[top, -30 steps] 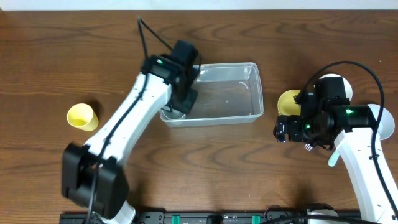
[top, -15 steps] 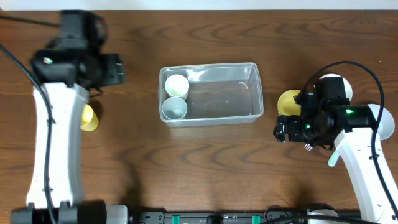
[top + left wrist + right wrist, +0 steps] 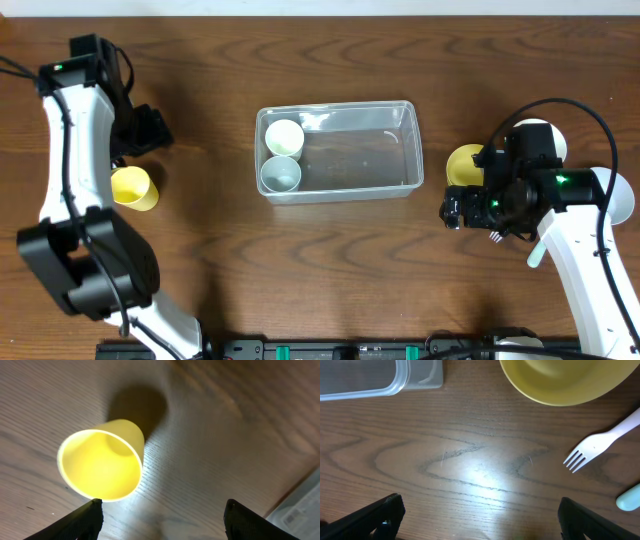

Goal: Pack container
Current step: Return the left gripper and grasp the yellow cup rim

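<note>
Container (image 3: pixel 360 155): mid-worktop (image 3: pixel 340 260), long axis 9-to-3 in the overhead view. A white cup (image 3: pixel 284 137) and a pale-blue cup (image 3: pixel 281 175) stand in its 9 o'clock end.

Yellow cup (image 3: pixel 132 187): mouth-up, well apart at its 9 o'clock.

My left end effector (image 3: pixel 140 130): near the yellow cup, at the cup's 12, jaws spread, empty. From the wrist, the cup lies toward 9.

Right end effector (image 3: pixel 480 520): spread, empty, far side.

Judgement: left is nearer.

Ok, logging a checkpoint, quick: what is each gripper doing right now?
Left gripper: open, empty, near the yellow cup.
Right gripper: open, empty, over the wooden table.
</note>
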`<state>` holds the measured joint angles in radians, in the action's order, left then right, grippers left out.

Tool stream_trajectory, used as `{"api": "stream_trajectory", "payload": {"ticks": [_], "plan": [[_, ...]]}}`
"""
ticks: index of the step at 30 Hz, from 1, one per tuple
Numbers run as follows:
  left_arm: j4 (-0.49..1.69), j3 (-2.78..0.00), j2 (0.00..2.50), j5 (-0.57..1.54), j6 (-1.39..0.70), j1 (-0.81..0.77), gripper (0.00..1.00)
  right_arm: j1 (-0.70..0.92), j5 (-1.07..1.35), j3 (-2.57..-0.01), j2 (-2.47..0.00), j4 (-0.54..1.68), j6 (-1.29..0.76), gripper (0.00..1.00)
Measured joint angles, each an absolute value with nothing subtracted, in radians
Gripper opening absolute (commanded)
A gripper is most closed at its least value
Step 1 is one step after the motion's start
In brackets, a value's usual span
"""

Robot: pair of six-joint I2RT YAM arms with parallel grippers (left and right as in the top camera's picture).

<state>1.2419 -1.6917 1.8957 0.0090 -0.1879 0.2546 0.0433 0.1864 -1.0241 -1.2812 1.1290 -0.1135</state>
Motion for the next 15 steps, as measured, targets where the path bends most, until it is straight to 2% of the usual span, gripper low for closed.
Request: {"api": "stream_trajectory", "payload": {"ticks": [15], "plan": [[1.218,-1.62,1.985,0.017,-0.188,0.303,0.78,0.043,0.186,-1.024,-1.281,1.129,-0.113,0.99]]}}
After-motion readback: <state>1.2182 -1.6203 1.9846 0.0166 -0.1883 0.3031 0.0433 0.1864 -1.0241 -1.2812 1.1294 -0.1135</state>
